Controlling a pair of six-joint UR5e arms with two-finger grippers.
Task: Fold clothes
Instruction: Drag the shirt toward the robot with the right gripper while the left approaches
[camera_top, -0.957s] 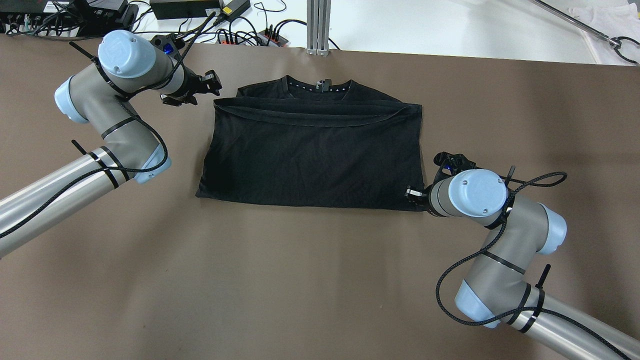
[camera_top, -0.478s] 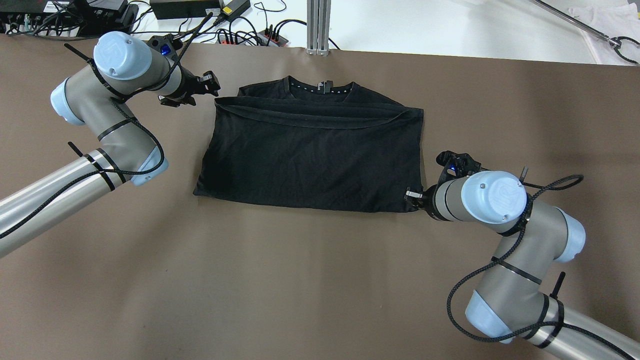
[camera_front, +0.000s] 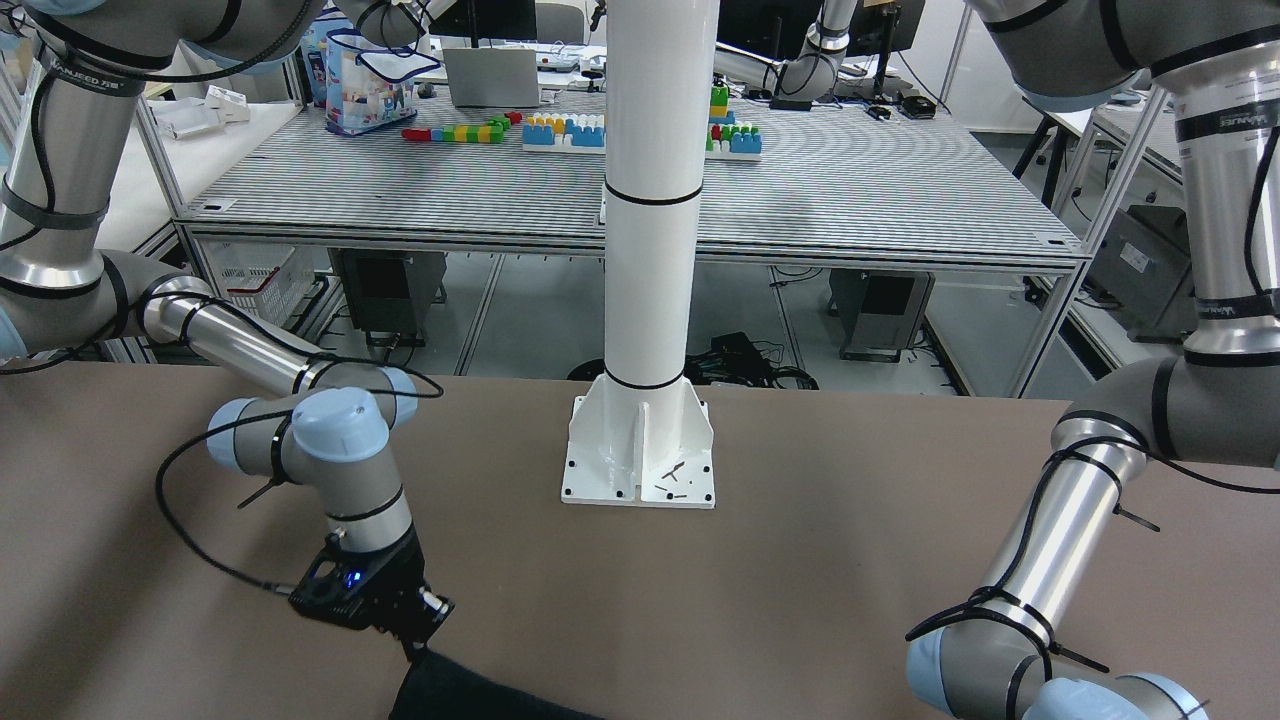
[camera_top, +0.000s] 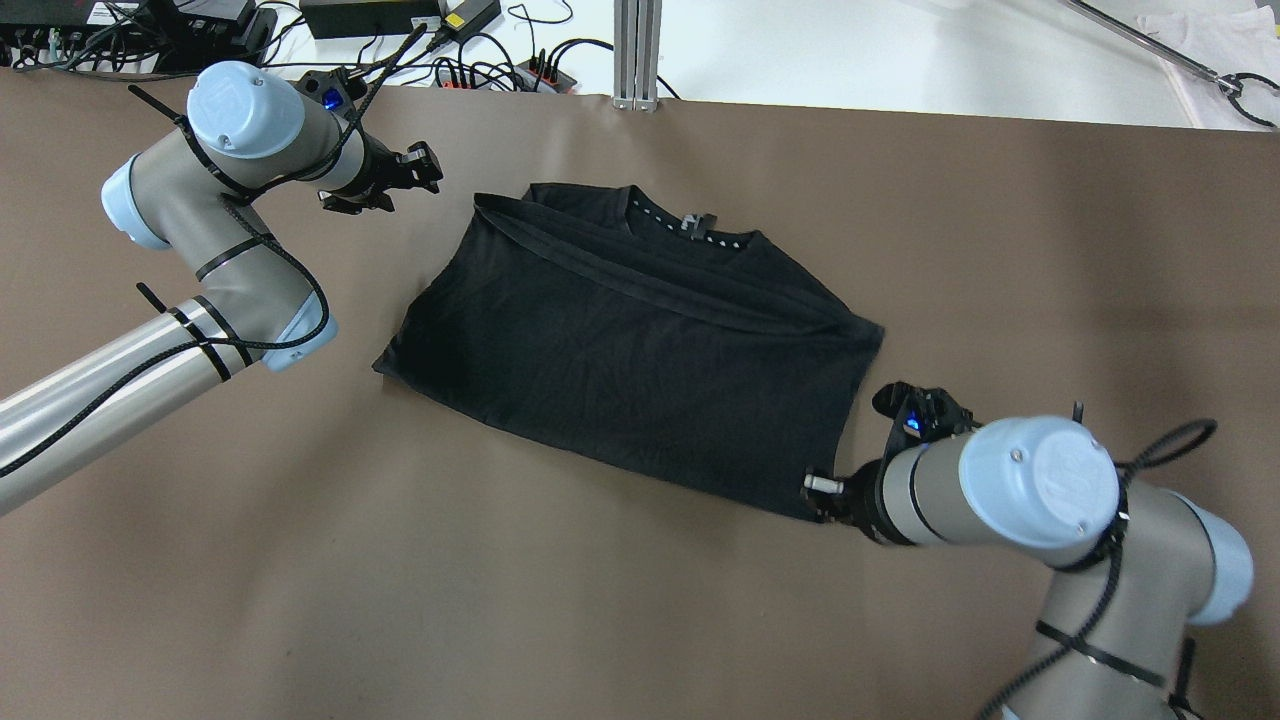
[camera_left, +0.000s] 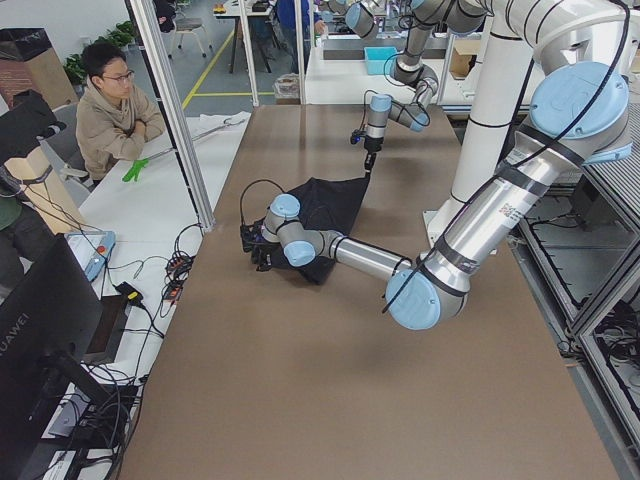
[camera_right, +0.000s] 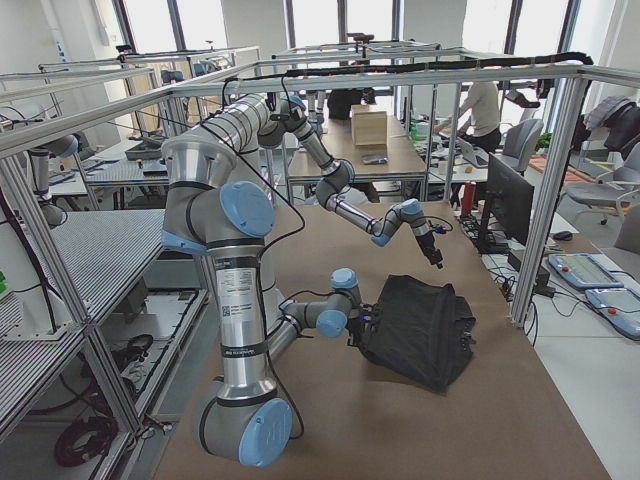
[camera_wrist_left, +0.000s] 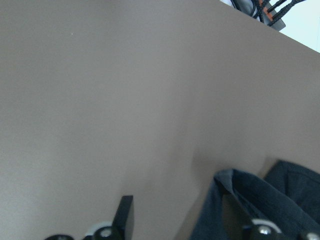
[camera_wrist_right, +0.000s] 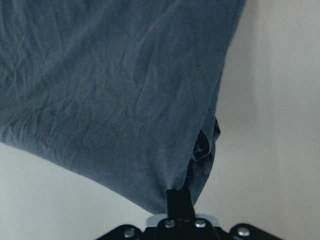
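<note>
table (camera_top: 600, 610): brown top, taking up most of the overhead view, carrying everything below.
pillar (camera_front: 655, 200): white, standing upright on its base plate at the robot's edge of the table, between the two arms.
right arm (camera_top: 1040, 490): reaching in low over the near right part of the table, wrist pointing at the shirt's near right corner.
left arm (camera_top: 210, 200): bending over the far left part of the table, wrist pointing toward the shirt.
shirt (camera_top: 630, 350): black, lying folded mid-table, near right corner lifted off the table, sitting askew, left end farther from the robot than the right end; collar on the far side, hem band running across just below it.
person (camera_left: 110, 110): sitting with arms crossed beyond the table's far side in the left view.
right gripper (camera_top: 822, 492): fingers closing tight on the shirt's near right corner, the wrist view showing fabric pinched at the tip.
left gripper (camera_top: 408, 183): fingers spreading wide, gripping nothing, hovering just beside the shirt's far left corner.
cables (camera_top: 500, 68): lying beyond the table's far edge.
</note>
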